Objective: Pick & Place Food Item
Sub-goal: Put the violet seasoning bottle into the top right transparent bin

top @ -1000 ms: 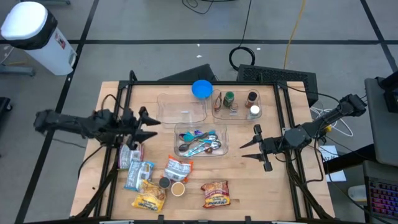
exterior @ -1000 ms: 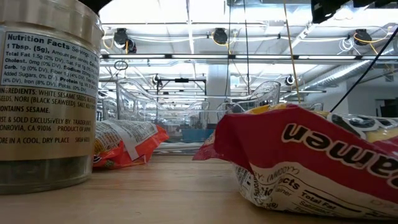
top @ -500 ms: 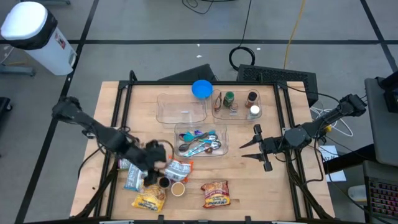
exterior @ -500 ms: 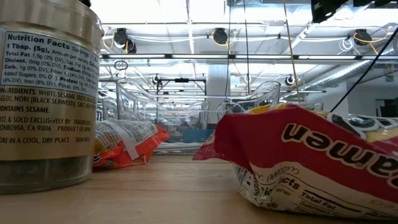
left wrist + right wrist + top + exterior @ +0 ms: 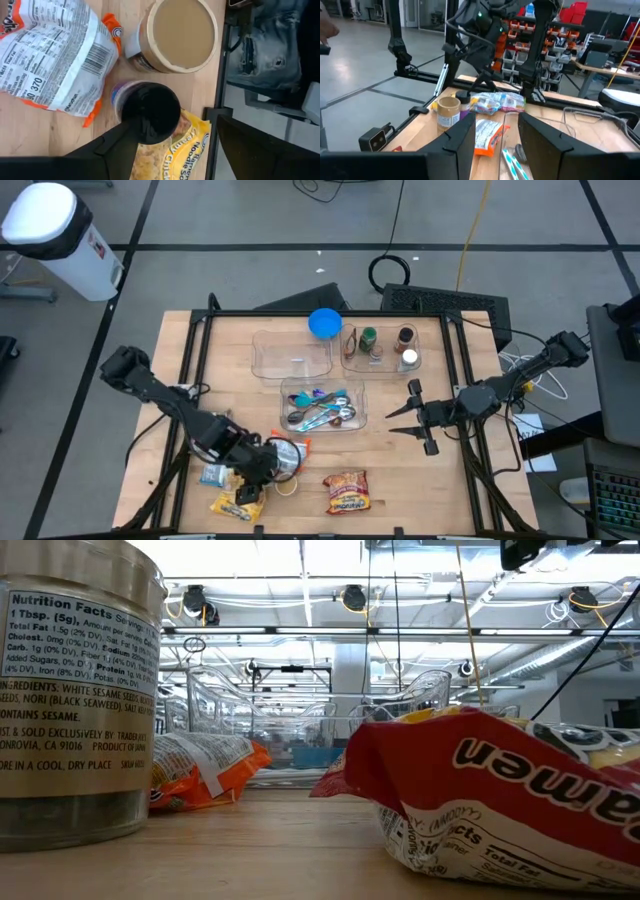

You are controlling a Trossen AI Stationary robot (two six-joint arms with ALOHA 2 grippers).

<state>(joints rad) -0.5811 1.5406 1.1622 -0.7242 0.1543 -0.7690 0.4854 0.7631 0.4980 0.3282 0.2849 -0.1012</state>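
Black-lidded jar [image 5: 150,112] upright on the wooden table [image 5: 400,480], near the front edge and left of centre; mostly hidden under the arm in the high view, clear from above in the left wrist view

Touching, or very nearly, a taller tan-lidded jar [image 5: 182,32] on one side and overlapping the edge of a yellow noodle packet [image 5: 180,150] on the other

Just beside it, an orange-and-white snack packet [image 5: 50,50], lying flat with its label up

Left gripper [image 5: 172,130] low over the jar, jaws spread wide: one finger at the rim of the black lid, the other well clear of it above the table's edge; nothing clamped

Seen from overhead, same gripper [image 5: 262,470] among the cluster of food, arm reaching in from the table's left side

A little further out: blue-and-white packet [image 5: 212,475] towards the left, red ramen packet [image 5: 345,492] towards the right, also large in the low view

Towards the middle and back of the table, three clear bins: one with measuring spoons [image 5: 322,408], one bare [image 5: 292,355], one with spice jars [image 5: 380,347]; blue bowl [image 5: 324,323] at the back edge between the last two

Right gripper [image 5: 392,423] waiting above the table's right side, jaws partly apart, holding nothing, well apart from the food
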